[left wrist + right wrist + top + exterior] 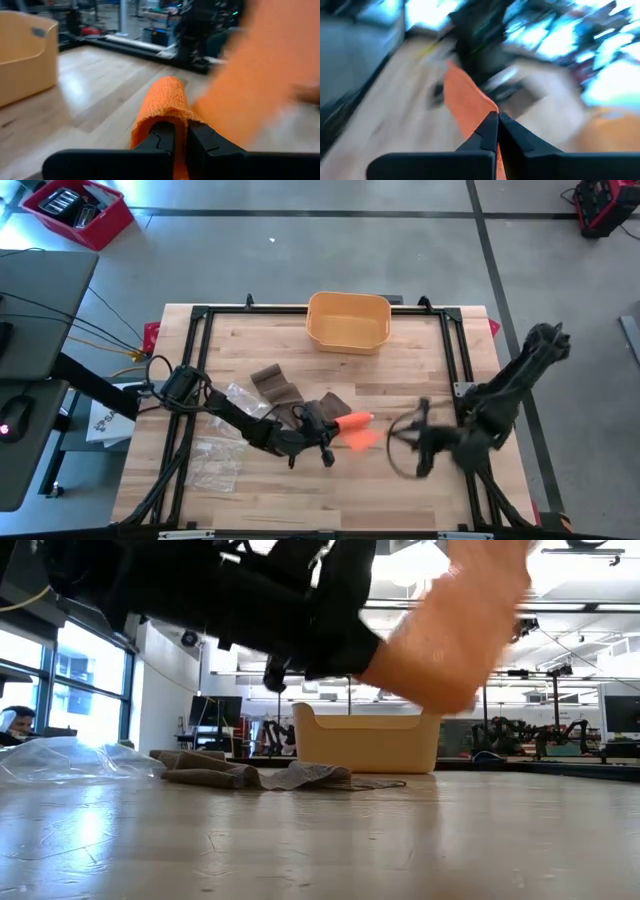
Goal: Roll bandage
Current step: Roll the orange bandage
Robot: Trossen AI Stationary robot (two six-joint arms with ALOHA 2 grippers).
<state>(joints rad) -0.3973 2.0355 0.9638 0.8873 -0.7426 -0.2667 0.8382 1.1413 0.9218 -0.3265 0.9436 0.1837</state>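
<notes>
Left gripper (174,142) clamps orange bandage (165,102) roll between its fingers; right gripper (496,131) pinches loose tail; rolling likely partway.

Motion-blurred orange bandage (465,102), its far end indistinct.

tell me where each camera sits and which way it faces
High: overhead, straight down on the wooden table, both arms.
Low: tabletop height, facing the tan plastic bin; an arm above.
Left wrist: behind left fingers shut on the orange gauze bandage.
Right wrist: behind right fingers shut on it.
All share the bandage.
</notes>
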